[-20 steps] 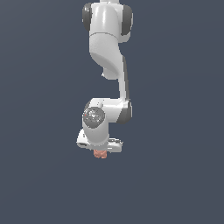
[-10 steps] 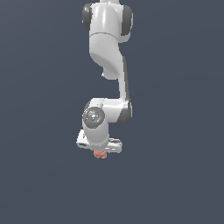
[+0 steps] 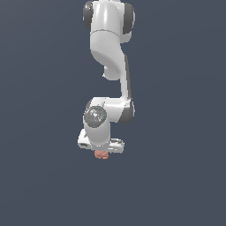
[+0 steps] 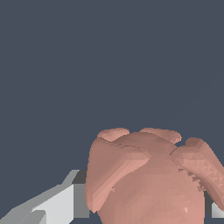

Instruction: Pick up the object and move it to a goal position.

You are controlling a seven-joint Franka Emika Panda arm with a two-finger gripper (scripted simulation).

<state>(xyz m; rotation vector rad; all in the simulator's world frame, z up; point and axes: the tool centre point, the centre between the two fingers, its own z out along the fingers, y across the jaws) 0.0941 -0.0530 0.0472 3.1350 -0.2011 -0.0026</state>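
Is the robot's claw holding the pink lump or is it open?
Holding, it seems. The pink lump sits between the gripper fingers; actual contact is hidden.

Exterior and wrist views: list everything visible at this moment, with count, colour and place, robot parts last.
Blob: one, salmon-pink, lumpy, directly under the gripper in the exterior view; fills the wrist view between the fingers.
Background: plain dark blue-grey, no other things visible.
Arm: one, white with dark joints, reaching down from the top of the exterior view.
Gripper: one, white; fingers on either side of the blob, contact not clearly visible.
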